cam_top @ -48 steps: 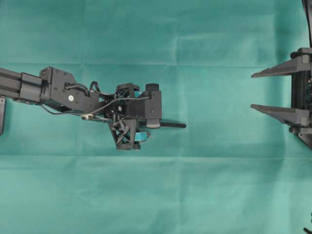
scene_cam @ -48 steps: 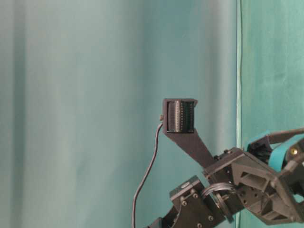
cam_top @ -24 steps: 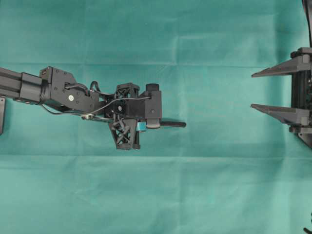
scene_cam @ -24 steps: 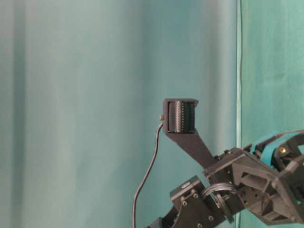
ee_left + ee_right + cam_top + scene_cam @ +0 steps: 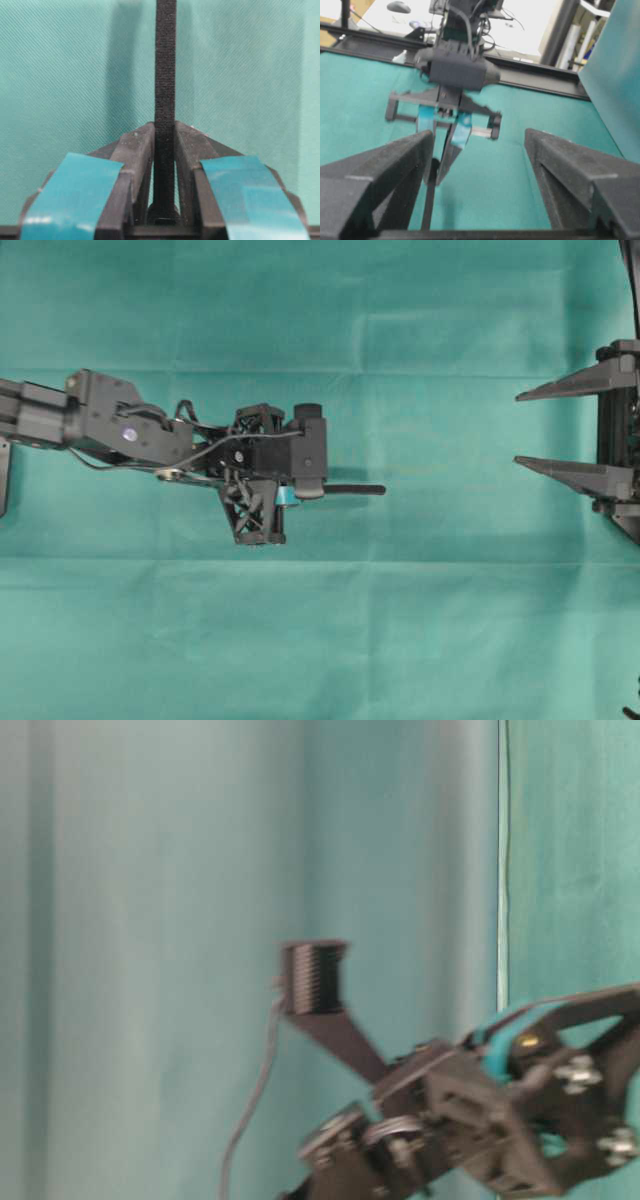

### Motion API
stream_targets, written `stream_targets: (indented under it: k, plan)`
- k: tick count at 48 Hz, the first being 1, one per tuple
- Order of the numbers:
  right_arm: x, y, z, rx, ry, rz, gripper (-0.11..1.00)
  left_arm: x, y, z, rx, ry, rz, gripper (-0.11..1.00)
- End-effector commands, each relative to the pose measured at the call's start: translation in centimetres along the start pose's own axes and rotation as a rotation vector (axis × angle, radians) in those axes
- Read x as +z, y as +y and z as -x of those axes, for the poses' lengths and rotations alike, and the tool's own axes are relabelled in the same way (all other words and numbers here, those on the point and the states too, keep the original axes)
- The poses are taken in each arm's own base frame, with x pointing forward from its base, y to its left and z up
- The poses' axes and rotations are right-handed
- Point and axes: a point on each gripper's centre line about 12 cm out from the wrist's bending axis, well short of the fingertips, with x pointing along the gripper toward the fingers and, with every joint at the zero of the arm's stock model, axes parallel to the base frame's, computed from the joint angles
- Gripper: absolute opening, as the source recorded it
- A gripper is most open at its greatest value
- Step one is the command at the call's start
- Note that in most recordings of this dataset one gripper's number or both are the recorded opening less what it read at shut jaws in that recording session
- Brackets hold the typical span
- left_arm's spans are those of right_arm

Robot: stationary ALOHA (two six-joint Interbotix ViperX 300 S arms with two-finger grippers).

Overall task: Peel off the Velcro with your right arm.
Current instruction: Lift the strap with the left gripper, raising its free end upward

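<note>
My left claw is clamped on the Velcro. The two teal-taped fingers press flat against either side of the strip near its base, and the rest of the strip projects straight out beyond the fingertips. In the overhead view the free length of the Velcro points across the green-covered bench toward my right claw. I judge this hold to be deliberate: one end is fixed so the other end is presented, unsupported, for the opposite arm to take and pull.

Left arm pose: extended from the left edge of the overhead view toward the middle of the bench, wrist tilted steeply downward, claw facing right. The table-level view is blurred and adds little.

Right arm pose: parked at the right edge of the overhead view, well apart from the strip. Its plain dark fingers stand wide apart with nothing between them, and they face the left claw head-on.

Next step, in my judgement: advance the right claw to the free end, close on one layer, then draw away.
</note>
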Motion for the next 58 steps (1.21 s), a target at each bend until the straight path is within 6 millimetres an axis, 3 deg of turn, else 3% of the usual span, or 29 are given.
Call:
stream_targets:
  k: [1, 28, 41, 58]
  plan:
    - [0.5, 0.0, -0.4, 0.004, -0.011, 0.013, 0.46, 2.1, -0.2, 2.4, -0.004, -0.08, -0.003, 0.1]
    - [2.1, 0.2, -1.2, 0.026, -0.041, 0.073, 0.46, 6.1, -0.5, 11.5, -0.016, -0.309, -0.011, 0.1]
    - [2.8, 0.4, -2.4, 0.048, -0.039, 0.147, 0.46, 6.6, -0.5, 12.7, -0.019, -0.357, -0.005, 0.1]
    - [3.3, 0.8, -4.0, 0.075, -0.076, 0.379, 0.46, 7.1, -0.5, 13.9, -0.045, -0.455, 0.098, 0.1]
